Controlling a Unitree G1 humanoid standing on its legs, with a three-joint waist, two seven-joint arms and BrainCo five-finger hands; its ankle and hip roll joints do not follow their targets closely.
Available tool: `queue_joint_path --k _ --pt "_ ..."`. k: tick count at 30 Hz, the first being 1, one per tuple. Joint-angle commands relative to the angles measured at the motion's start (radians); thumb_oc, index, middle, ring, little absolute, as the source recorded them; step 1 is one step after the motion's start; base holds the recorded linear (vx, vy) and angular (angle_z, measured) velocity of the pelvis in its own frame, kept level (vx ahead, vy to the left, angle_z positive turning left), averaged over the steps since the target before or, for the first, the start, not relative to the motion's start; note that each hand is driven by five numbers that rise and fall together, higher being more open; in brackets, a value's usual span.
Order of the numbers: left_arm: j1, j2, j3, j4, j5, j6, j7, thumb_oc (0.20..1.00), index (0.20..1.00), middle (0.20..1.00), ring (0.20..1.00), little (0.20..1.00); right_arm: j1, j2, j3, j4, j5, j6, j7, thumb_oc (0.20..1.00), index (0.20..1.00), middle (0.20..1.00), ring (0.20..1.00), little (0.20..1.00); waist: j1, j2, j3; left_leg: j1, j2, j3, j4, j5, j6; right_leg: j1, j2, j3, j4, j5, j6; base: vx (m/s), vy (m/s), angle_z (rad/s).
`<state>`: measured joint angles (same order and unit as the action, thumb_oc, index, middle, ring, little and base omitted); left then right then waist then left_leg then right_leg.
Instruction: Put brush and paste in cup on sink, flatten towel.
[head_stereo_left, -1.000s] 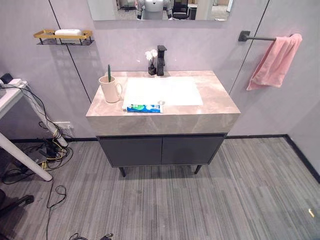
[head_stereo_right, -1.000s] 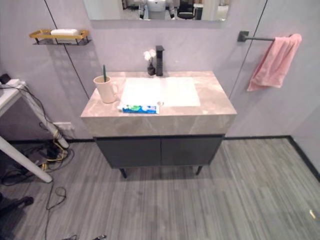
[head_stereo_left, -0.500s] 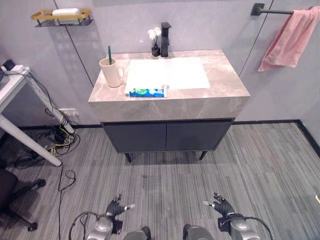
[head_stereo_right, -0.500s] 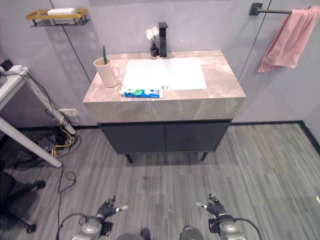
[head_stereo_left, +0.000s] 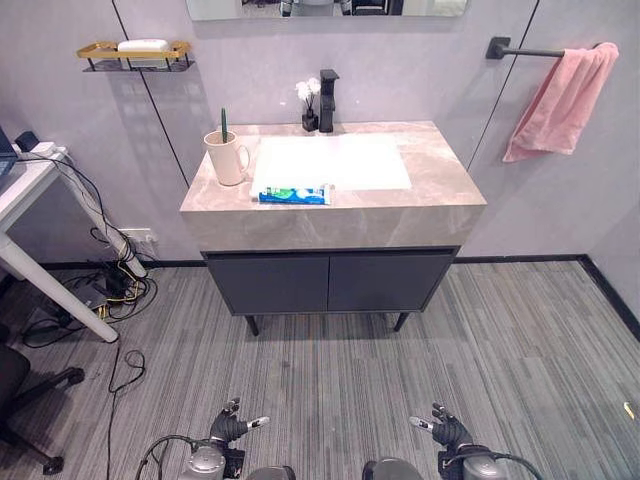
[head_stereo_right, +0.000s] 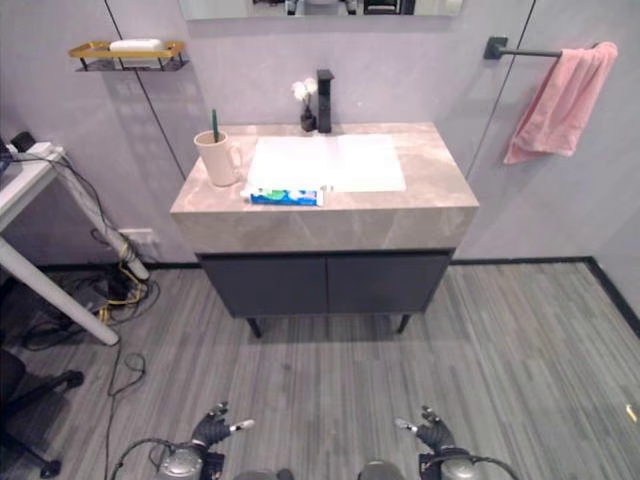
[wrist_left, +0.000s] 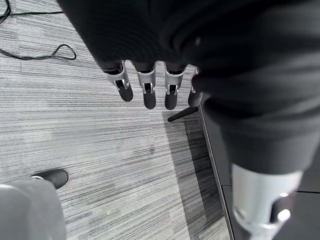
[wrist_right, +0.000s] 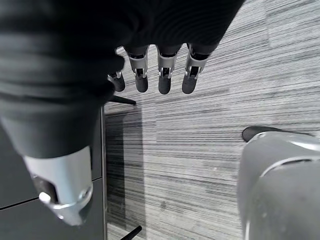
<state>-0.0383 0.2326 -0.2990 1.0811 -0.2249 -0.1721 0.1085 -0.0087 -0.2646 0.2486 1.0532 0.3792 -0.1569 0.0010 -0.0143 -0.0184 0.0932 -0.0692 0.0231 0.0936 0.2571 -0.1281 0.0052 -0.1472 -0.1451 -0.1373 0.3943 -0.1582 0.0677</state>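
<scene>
Brush (head_stereo_left: 222, 121) upright in cup (head_stereo_left: 226, 158), worktop (head_stereo_left: 440, 190) left. Paste (head_stereo_left: 293, 194) flat at sink (head_stereo_left: 330, 162) front edge. Towel (head_stereo_left: 558, 101) bunched on rail. Left hand (head_stereo_left: 232, 428), right hand (head_stereo_left: 447, 431): low, fingers relaxed, empty.

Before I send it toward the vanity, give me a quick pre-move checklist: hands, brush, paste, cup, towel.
1. Left hand free: ok, fingers relaxed, holding nothing, low over the floor.
2. Right hand free: ok, fingers relaxed, holding nothing, also low, well short of the counter.
3. Toothbrush in cup: ok, it already stands upright in the cup at the counter's left.
4. Toothpaste in cup: not ok, it lies flat on the counter's front edge, before the basin.
5. Towel flattened: not ok, it hangs bunched at the end of the wall bar.
6. Cup stable: ok, upright, handle facing the basin.
</scene>
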Motion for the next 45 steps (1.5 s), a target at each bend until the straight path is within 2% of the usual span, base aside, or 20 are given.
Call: queue_joint_path --k 1,4,12,16,17,20,21,22,25,28,30,33,35,36,37,38,41,43,44,45 --pt "-0.041 0.021 -0.015 -0.023 0.019 -0.055 0.026 1.000 1.000 1.000 1.000 1.000 -0.049 -0.006 0.025 -0.040 0.019 -0.051 -0.014 1.000 1.000 1.000 1.000 1.000 -0.006 0.000 0.013 0.008 -0.017 0.002 -0.004 0.026 0.002 0.020 -0.031 0.001 -0.049 0.149 0.073 0.02 0.032 -0.02" --pt "-0.050 0.018 -0.023 -0.009 0.034 -0.053 0.036 1.000 1.000 1.000 1.000 1.000 -0.061 -0.003 0.042 -0.027 0.016 -0.051 -0.015 1.000 1.000 1.000 1.000 1.000 -0.004 -0.001 0.012 0.020 -0.021 0.007 -0.020 0.027 0.005 0.030 -0.028 0.007 -0.073 0.154 0.073 0.02 0.021 -0.02" --pt "-0.053 -0.018 -0.052 0.015 0.029 -0.056 0.041 1.000 1.000 1.000 1.000 1.000 -0.089 0.015 0.062 0.034 0.040 -0.042 -0.020 1.000 1.000 1.000 1.000 1.000 0.010 0.004 -0.004 0.053 -0.046 0.037 -0.110 0.053 0.019 0.069 -0.038 0.054 -0.235 0.236 0.088 0.05 0.088 -0.15" --pt "-0.054 -0.008 -0.070 0.020 0.066 -0.049 0.045 1.000 1.000 1.000 1.000 1.000 -0.089 0.018 0.076 0.005 0.037 -0.043 -0.023 1.000 1.000 1.000 1.000 1.000 0.002 0.008 0.006 0.067 -0.066 0.024 -0.144 0.063 0.045 0.021 -0.047 0.065 -0.123 0.255 0.089 0.02 0.149 -0.07" --pt "-0.050 -0.002 -0.071 0.007 0.078 -0.045 0.052 1.000 1.000 1.000 1.000 1.000 -0.081 0.016 0.085 -0.041 0.025 -0.044 -0.030 1.000 1.000 1.000 1.000 1.000 0.002 0.009 0.027 0.085 -0.074 0.034 -0.163 0.066 0.061 -0.037 -0.064 0.066 0.004 0.327 0.097 -0.01 0.199 0.03" --pt "-0.035 0.010 -0.067 -0.014 0.070 -0.045 0.041 1.000 1.000 1.000 1.000 1.000 -0.066 0.015 0.085 -0.085 0.018 -0.045 -0.032 1.000 1.000 1.000 1.000 1.000 0.003 0.018 0.048 0.128 -0.070 0.039 -0.199 0.067 0.070 -0.091 -0.090 0.009 0.091 0.352 0.100 0.08 0.156 -0.17" --pt "-0.029 0.012 -0.061 -0.013 0.058 -0.045 0.032 1.000 1.000 1.000 1.000 1.000 -0.057 0.016 0.087 -0.111 0.024 -0.045 -0.027 1.000 1.000 1.000 1.000 1.000 -0.012 0.014 0.049 0.144 -0.074 0.028 -0.216 0.071 0.067 -0.100 -0.046 0.023 0.048 0.335 0.093 0.18 0.017 -0.07" --pt "-0.028 0.015 -0.052 -0.008 0.047 -0.048 0.034 1.000 1.000 1.000 1.000 1.000 -0.056 0.017 0.084 -0.117 0.033 -0.047 -0.030 1.000 1.000 1.000 1.000 1.000 -0.014 0.009 0.046 0.147 -0.077 0.029 -0.226 0.071 0.064 -0.111 -0.034 0.023 0.005 0.338 0.095 0.22 -0.025 -0.11" --pt "-0.054 0.010 -0.040 0.027 0.030 -0.056 0.042 1.000 1.000 1.000 1.000 1.000 -0.069 0.011 0.082 -0.116 0.031 -0.054 -0.045 1.000 1.000 1.000 1.000 1.000 -0.028 -0.014 0.039 0.168 -0.096 0.017 -0.251 0.054 0.049 -0.117 -0.038 0.000 -0.246 0.368 0.104 0.22 -0.074 -0.01" --pt "-0.086 0.004 -0.036 0.061 0.029 -0.062 0.056 1.000 1.000 1.000 1.000 1.000 -0.091 0.017 0.092 -0.103 0.016 -0.049 -0.051 1.000 1.000 1.000 1.000 1.000 -0.046 -0.025 0.046 0.205 -0.089 -0.008 -0.266 0.030 0.031 -0.148 -0.034 0.041 -0.349 0.438 0.129 0.31 -0.107 0.17" --pt "-0.088 -0.003 -0.043 0.067 0.032 -0.060 0.060 1.000 1.000 1.000 1.000 1.000 -0.083 0.018 0.098 -0.103 0.012 -0.048 -0.047 1.000 1.000 1.000 1.000 1.000 -0.052 -0.026 0.034 0.232 -0.077 -0.031 -0.283 0.032 0.018 -0.132 -0.012 0.069 -0.351 0.412 0.122 0.31 -0.105 0.40" --pt "-0.077 -0.014 -0.052 0.067 0.042 -0.060 0.058 1.000 1.000 1.000 1.000 1.000 -0.068 0.000 0.103 -0.108 0.008 -0.048 -0.039 1.000 1.000 1.000 1.000 1.000 -0.064 -0.008 -0.012 0.258 -0.035 -0.070 -0.239 0.031 -0.002 -0.117 0.051 0.070 -0.299 0.356 0.079 0.50 -0.175 0.57" --pt "-0.070 -0.015 -0.049 0.045 0.028 -0.061 0.053 1.000 1.000 1.000 1.000 1.000 -0.051 -0.022 0.111 -0.135 -0.014 -0.051 -0.034 1.000 1.000 1.000 1.000 1.000 -0.067 0.005 -0.006 0.207 -0.018 -0.075 -0.091 0.087 -0.043 -0.097 0.079 0.057 -0.282 0.320 0.047 0.29 -0.124 0.25" --pt "-0.070 -0.014 -0.049 0.045 0.028 -0.061 0.053 1.000 1.000 1.000 1.000 1.000 -0.051 -0.022 0.111 -0.135 -0.014 -0.050 -0.034 1.000 1.000 1.000 1.000 1.000 -0.069 0.003 -0.008 0.204 -0.019 -0.076 -0.092 0.089 -0.042 -0.100 0.076 0.056 -0.282 0.321 0.048 0.20 -0.133 0.12" --pt "-0.068 -0.009 -0.050 0.019 0.019 -0.060 0.052 1.000 1.000 1.000 1.000 1.000 -0.049 -0.033 0.111 -0.158 -0.025 -0.050 -0.037 1.000 1.000 1.000 1.000 1.000 -0.067 -0.001 0.000 0.145 -0.004 -0.070 0.024 0.142 -0.065 -0.091 0.080 0.047 -0.277 0.304 0.032 0.14 -0.215 0.16" --pt "-0.083 -0.003 -0.059 -0.006 -0.002 -0.060 0.055 1.000 1.000 1.000 1.000 1.000 -0.053 -0.056 0.111 -0.171 -0.044 -0.055 -0.063 1.000 1.000 1.000 1.000 1.000 -0.052 -0.027 0.040 0.007 0.009 -0.059 0.250 0.226 -0.089 -0.057 0.065 0.026 -0.280 0.289 0.002 0.14 -0.214 0.26" --pt "-0.089 -0.001 -0.065 -0.023 -0.013 -0.059 0.064 1.000 1.000 1.000 1.000 1.000 -0.056 -0.071 0.100 -0.158 -0.061 -0.052 -0.092 1.000 1.000 1.000 1.000 1.000 -0.044 -0.042 0.059 -0.081 0.023 -0.019 0.372 0.235 -0.083 -0.027 0.057 0.001 -0.295 0.272 -0.018 0.16 -0.169 0.23" --pt "-0.086 0.000 -0.072 -0.039 -0.011 -0.063 0.066 1.000 1.000 1.000 1.000 1.000 -0.047 -0.068 0.074 -0.153 -0.043 -0.057 -0.106 1.000 1.000 1.000 1.000 1.000 -0.044 -0.040 0.059 -0.132 0.045 0.044 0.292 0.216 -0.076 0.005 0.051 -0.016 -0.319 0.265 -0.008 0.21 -0.058 0.23" --pt "-0.086 0.000 -0.072 -0.039 -0.011 -0.063 0.066 1.000 1.000 1.000 1.000 1.000 -0.047 -0.068 0.074 -0.153 -0.043 -0.057 -0.106 1.000 1.000 1.000 1.000 1.000 -0.044 -0.040 0.060 -0.132 0.045 0.045 0.292 0.216 -0.076 0.005 0.051 -0.015 -0.319 0.265 -0.008 0.31 0.048 0.51" --pt "-0.085 0.000 -0.072 -0.032 -0.006 -0.068 0.071 1.000 1.000 1.000 1.000 1.000 -0.038 -0.065 0.048 -0.146 -0.011 -0.065 -0.110 1.000 1.000 1.000 1.000 1.000 -0.047 -0.034 0.051 -0.129 0.092 0.121 0.107 0.194 -0.068 0.044 0.042 -0.030 -0.350 0.252 0.011 0.34 0.109 0.52"
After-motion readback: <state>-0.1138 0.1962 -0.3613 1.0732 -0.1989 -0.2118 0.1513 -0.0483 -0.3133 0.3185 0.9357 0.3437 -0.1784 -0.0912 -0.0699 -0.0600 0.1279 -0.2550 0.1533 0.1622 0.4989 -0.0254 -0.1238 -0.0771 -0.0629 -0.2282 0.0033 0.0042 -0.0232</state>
